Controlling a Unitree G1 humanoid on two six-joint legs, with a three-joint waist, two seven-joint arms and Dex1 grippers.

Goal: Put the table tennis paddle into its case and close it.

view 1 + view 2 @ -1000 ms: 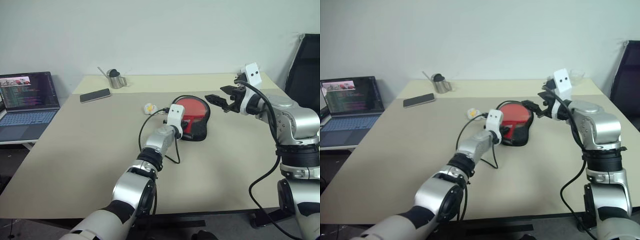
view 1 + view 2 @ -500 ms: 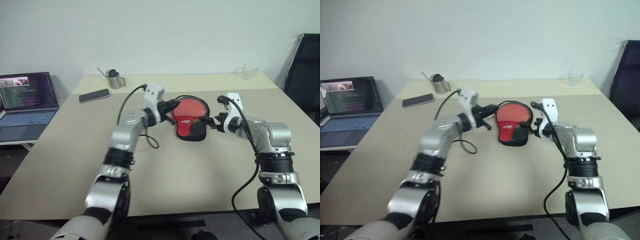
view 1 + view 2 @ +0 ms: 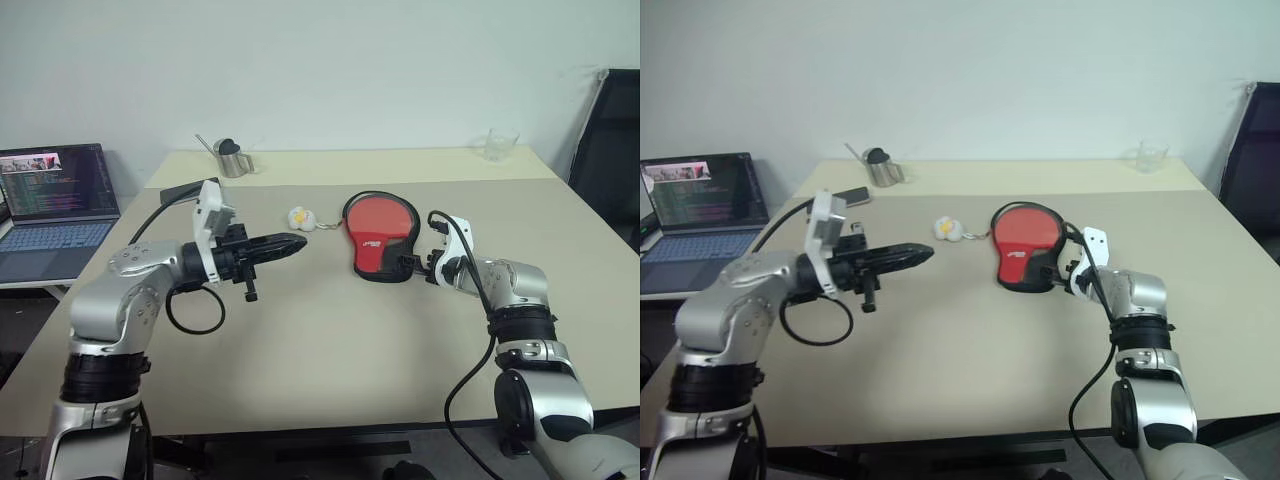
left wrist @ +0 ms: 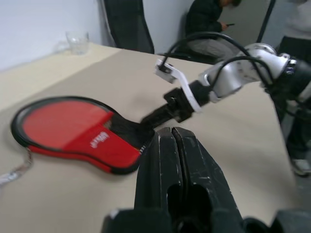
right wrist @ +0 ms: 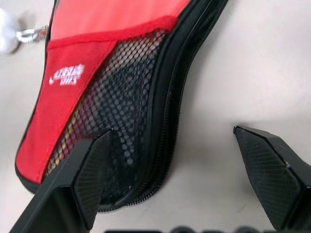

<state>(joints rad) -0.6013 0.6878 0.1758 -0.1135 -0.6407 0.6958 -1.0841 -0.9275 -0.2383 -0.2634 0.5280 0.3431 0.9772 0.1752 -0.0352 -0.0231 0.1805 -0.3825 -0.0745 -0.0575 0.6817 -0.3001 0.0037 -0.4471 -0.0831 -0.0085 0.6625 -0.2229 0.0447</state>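
Right now everything hinges on how the case (image 3: 379, 232) lies against the right gripper (image 3: 421, 264). The red-and-black pouch sits flat on the table (image 3: 330, 330) just right of centre in the left eye view, its round head toward the top of the frame and its narrow mesh-covered neck pointing down the frame, so its long axis runs roughly up and down the picture with a slight lean. The right gripper is at the lower right edge of that neck, fingers spread wide. In the right wrist view one finger (image 5: 90, 170) overlaps the mesh panel (image 5: 121, 131) near the pouch's bottom end while the other finger stands well out over bare tabletop, so the zippered edge runs between them; whether the first finger touches the fabric cannot be told.

Through the mesh a striped shape shows, which looks like the handle of the table tennis paddle (image 5: 73, 133) already inside; the bat itself is otherwise hidden.

By contrast the left gripper (image 3: 295, 243) is left of centre, raised off the table, pointing across the frame toward the pouch with its fingers pressed together and nothing between them. A small white-and-yellow keyring charm (image 3: 299, 216) lies between it and the case.

My judgement is that the right arm, much the nearer, is placed to work the zipper side.
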